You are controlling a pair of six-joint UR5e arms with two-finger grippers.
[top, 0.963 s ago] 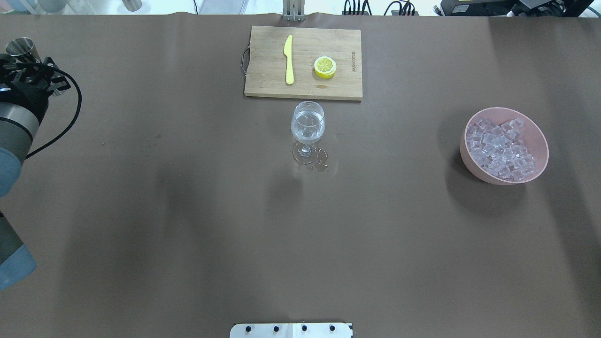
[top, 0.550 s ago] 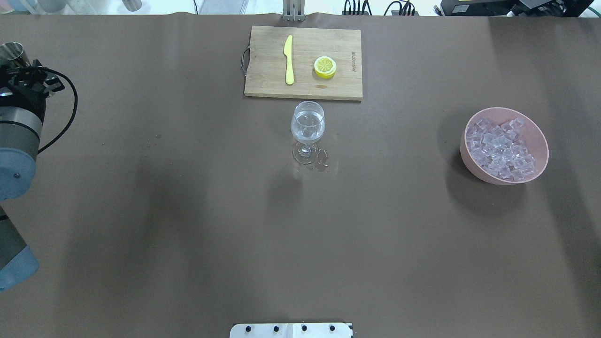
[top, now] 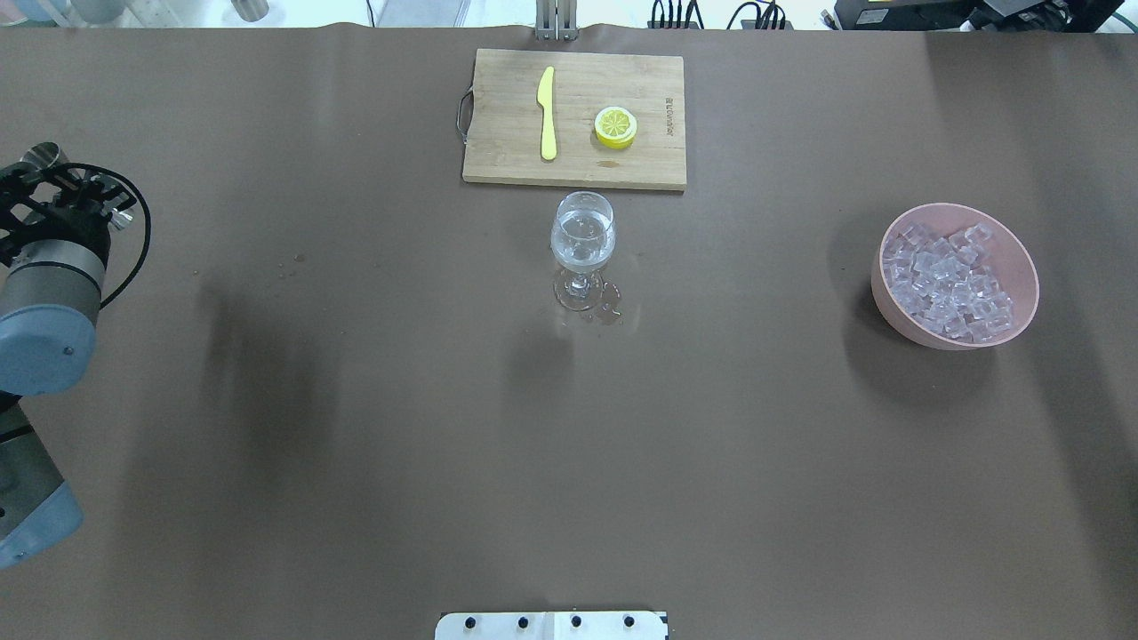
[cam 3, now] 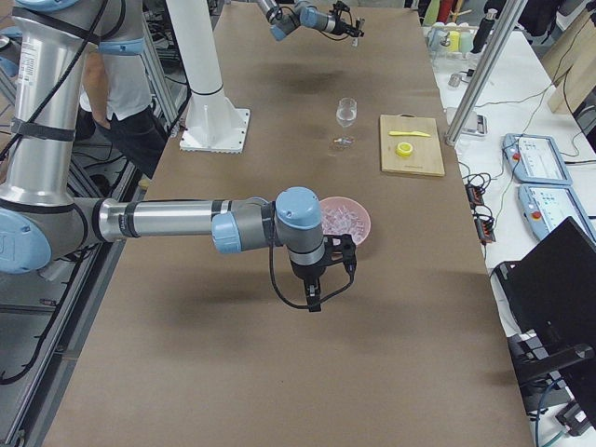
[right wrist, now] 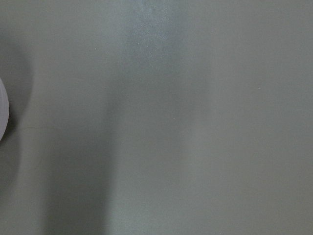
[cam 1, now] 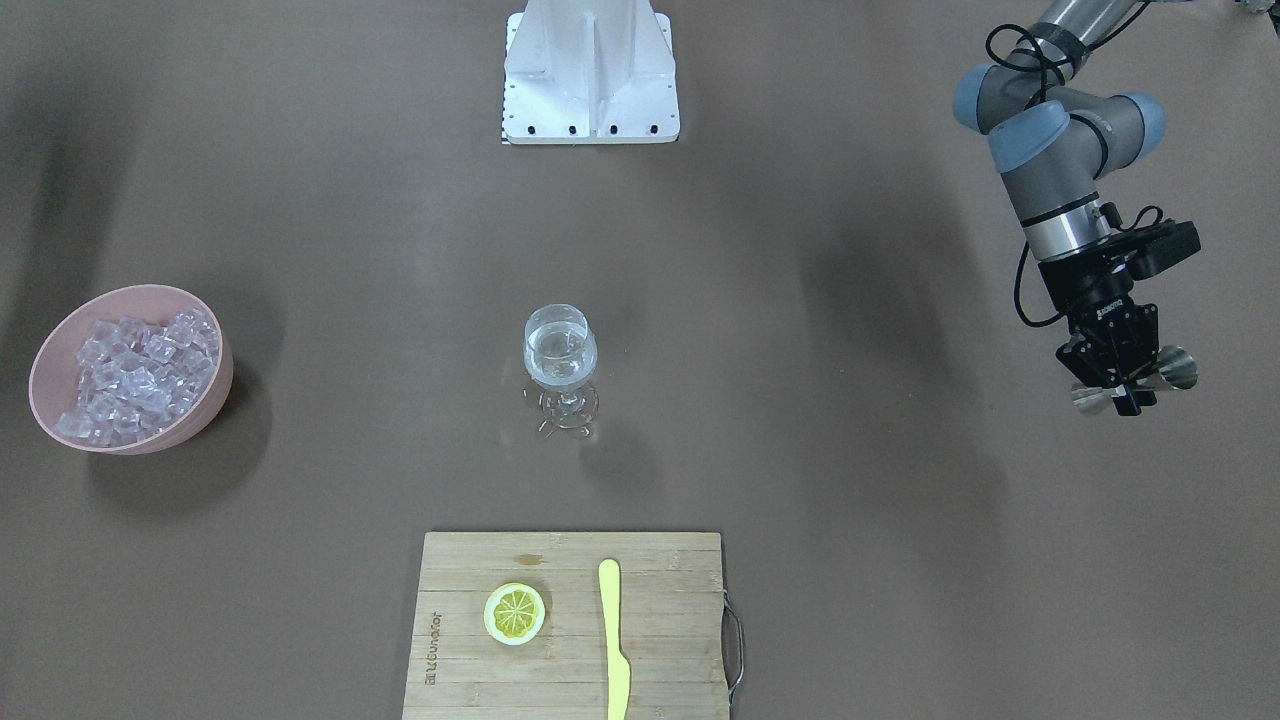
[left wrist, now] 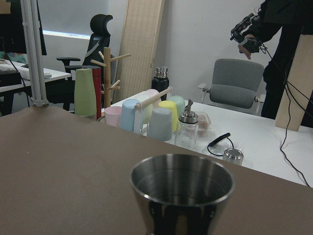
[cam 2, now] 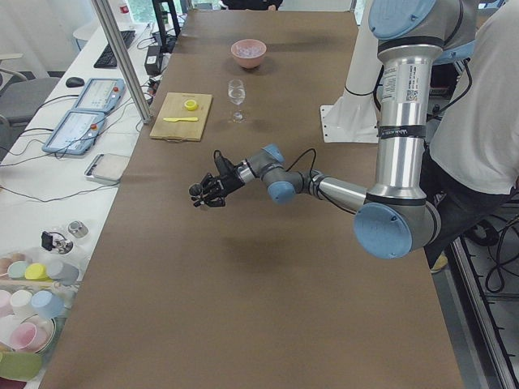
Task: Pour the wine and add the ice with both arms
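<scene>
Our left gripper [cam 1: 1124,392] pinches a shiny steel double-ended measuring cup [cam 1: 1178,372] at the table's left side. The clear wine [top: 582,251] sits in the stemmed glass [top: 584,209] mid-table. The frosty ice cubes [top: 949,283] fill the pink bowl [top: 1018,258] on the right. We cannot tell whether our right gripper [cam 3: 314,300] is spread.

soft, even light from above. brown table cover [top: 356,489] has wide dim patches w/ fuzzy edges. pink round bowl [top: 892,309] throws a dark shadow; small clear ice cubes [top: 947,289] glint white. right wrist pic: grey, blurry. shiny steel cup [left wrist: 182,205] shows reflections.
</scene>
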